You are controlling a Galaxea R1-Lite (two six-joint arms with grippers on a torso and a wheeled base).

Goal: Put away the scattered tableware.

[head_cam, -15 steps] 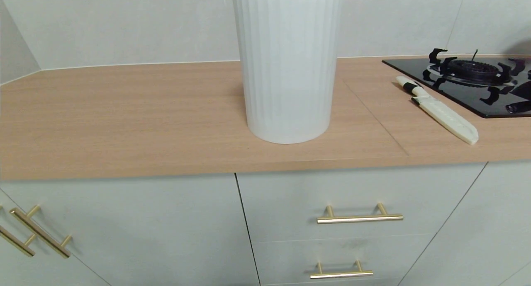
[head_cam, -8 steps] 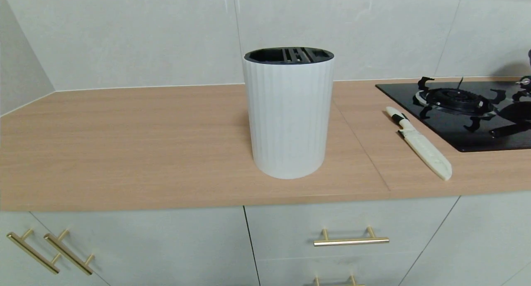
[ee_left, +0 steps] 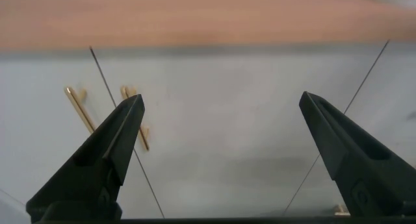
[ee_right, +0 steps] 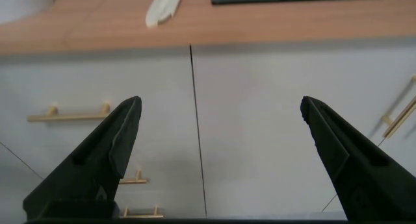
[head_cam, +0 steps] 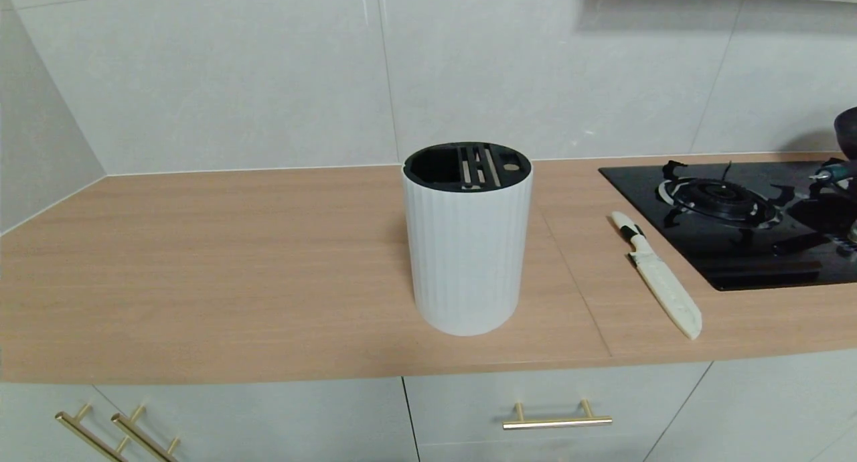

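A white ribbed knife holder [head_cam: 467,248] with a black slotted top stands upright in the middle of the wooden counter [head_cam: 201,274]. To its right a cream knife [head_cam: 656,286] with a black band on its handle lies flat beside the stove, blade toward the counter's front edge; its tip [ee_right: 164,8] also shows on the counter in the right wrist view. My left gripper [ee_left: 221,104] is open, held below counter height in front of the cabinet doors. My right gripper [ee_right: 221,107] is open too, facing the cabinet fronts below the knife. Both hold nothing.
A black gas stove [head_cam: 730,221] with burner grates takes up the counter's right end, with a dark pot [head_cam: 845,124] at its far edge. Grey cabinet fronts with brass handles [head_cam: 557,420] run under the counter. A tiled wall closes the back and left.
The head camera has risen or tilted up: the whole scene slid down the picture, and the holder's slotted top and more wall came into view. The holder and knife kept their places on the counter.
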